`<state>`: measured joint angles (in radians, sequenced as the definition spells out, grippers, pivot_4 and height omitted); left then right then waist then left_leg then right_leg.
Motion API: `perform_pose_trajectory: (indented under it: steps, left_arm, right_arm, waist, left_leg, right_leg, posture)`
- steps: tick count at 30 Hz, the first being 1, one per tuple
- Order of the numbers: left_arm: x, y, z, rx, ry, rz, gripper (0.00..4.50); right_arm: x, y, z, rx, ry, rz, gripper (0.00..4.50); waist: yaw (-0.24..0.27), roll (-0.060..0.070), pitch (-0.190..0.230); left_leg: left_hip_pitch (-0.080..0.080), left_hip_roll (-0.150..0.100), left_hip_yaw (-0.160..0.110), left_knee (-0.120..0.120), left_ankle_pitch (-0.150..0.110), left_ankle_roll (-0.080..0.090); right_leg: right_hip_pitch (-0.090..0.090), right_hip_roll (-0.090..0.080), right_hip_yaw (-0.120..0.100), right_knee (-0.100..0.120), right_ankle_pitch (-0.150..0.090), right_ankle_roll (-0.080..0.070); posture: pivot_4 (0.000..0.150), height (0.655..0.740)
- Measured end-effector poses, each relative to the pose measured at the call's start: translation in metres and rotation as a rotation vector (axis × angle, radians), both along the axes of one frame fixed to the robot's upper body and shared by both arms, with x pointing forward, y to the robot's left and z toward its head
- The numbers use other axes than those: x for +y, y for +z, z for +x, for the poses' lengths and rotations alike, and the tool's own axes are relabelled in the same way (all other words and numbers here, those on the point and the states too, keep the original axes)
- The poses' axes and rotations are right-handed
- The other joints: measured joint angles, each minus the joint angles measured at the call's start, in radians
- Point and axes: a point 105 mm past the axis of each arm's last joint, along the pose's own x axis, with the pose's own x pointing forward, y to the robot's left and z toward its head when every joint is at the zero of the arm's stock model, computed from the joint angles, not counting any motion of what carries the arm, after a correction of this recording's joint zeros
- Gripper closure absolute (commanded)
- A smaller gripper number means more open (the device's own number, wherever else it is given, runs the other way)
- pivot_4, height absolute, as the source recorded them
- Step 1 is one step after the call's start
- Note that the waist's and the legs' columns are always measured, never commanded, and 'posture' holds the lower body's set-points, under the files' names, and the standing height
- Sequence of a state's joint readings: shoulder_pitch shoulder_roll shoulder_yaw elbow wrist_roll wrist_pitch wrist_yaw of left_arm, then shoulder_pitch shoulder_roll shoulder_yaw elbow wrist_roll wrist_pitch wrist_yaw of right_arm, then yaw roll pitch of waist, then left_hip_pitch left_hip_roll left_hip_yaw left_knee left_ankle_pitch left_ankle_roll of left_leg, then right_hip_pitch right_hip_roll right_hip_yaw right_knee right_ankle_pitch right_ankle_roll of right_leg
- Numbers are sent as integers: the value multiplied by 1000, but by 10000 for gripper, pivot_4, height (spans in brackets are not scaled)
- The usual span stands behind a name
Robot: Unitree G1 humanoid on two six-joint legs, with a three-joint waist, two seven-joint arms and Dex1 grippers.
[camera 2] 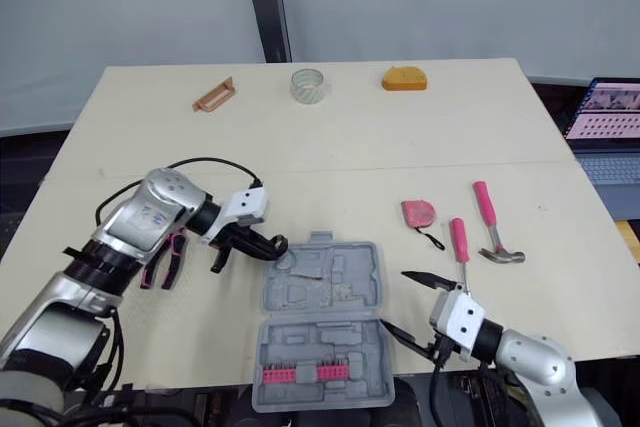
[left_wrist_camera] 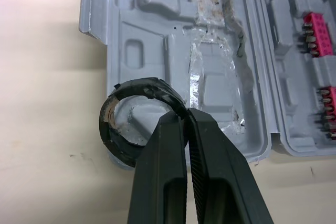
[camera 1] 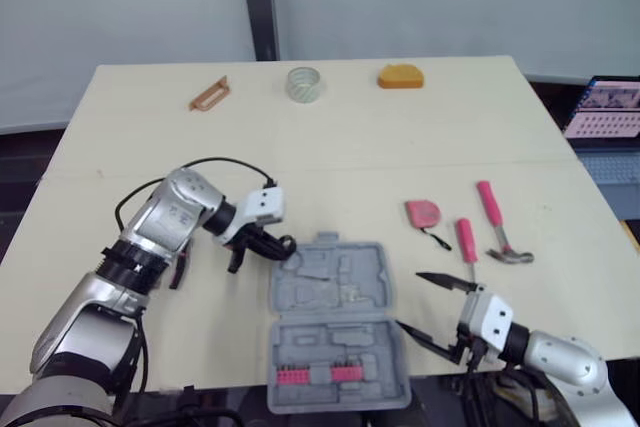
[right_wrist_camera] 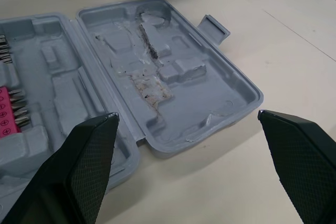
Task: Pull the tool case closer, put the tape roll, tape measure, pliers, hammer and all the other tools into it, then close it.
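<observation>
The grey tool case (camera 1: 335,322) lies open near the table's front edge, with pink bits (camera 1: 320,375) in its near half. My left gripper (camera 1: 278,247) is shut on the rim of a black tape roll (left_wrist_camera: 123,129), held over the case's far left corner. Just right of the case, my right gripper (camera 1: 412,300) is open and holds nothing. A pink tape measure (camera 1: 422,212), a pink-handled screwdriver (camera 1: 466,240) and a pink-handled hammer (camera 1: 497,222) lie right of the case. Pink-handled pliers (camera 2: 165,257) lie left of it, partly behind my left arm.
At the table's far side lie a brown piece (camera 1: 210,95), a clear tape roll (camera 1: 304,84) and an orange object (camera 1: 400,76). A laptop (camera 1: 610,112) sits beyond the right table edge.
</observation>
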<state>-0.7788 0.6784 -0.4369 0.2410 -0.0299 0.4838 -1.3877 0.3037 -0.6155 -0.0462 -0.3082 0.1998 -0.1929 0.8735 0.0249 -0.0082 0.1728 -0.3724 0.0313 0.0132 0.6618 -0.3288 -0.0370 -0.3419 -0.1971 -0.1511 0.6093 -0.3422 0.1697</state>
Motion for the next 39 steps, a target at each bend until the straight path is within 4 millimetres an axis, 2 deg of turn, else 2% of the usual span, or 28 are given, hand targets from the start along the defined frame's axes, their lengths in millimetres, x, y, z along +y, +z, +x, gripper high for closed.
perform_pose_trajectory:
  steps: [11, 23, 35, 39]
  left_arm:
    - [-3, -6, 0, -5, -16, 27, 44605]
    - [-1, -12, 0, -8, -25, 60, 44605]
    - [-2, -18, 0, 3, -27, 65, 44605]
    - [-4, -18, 0, 7, -28, 62, 30481]
  right_arm:
    - [13, 16, -6, -8, -9, 9, 0]
    - [15, 17, -3, -2, -37, 2, 0]
    - [-11, -11, 9, 33, -79, -9, 0]
    - [-13, -11, 10, 20, -73, -9, 0]
  waist:
    - [1, 0, 0]
    - [2, 0, 0]
    - [0, 0, 0]
    - [0, 0, 0]
  left_leg:
    - [0, 0, 0, 0, 0, 0]
    - [0, 0, 0, 0, 0, 0]
    - [0, 0, 0, 0, 0, 0]
    - [0, 0, 0, 0, 0, 0]
  right_leg:
    - [0, 0, 0, 0, 0, 0]
    - [0, 0, 0, 0, 0, 0]
    - [0, 0, 0, 0, 0, 0]
    - [0, 0, 0, 0, 0, 0]
  posture:
    - [1500, 7400]
    - [1500, 7400]
    - [1500, 7400]
    - [1500, 7400]
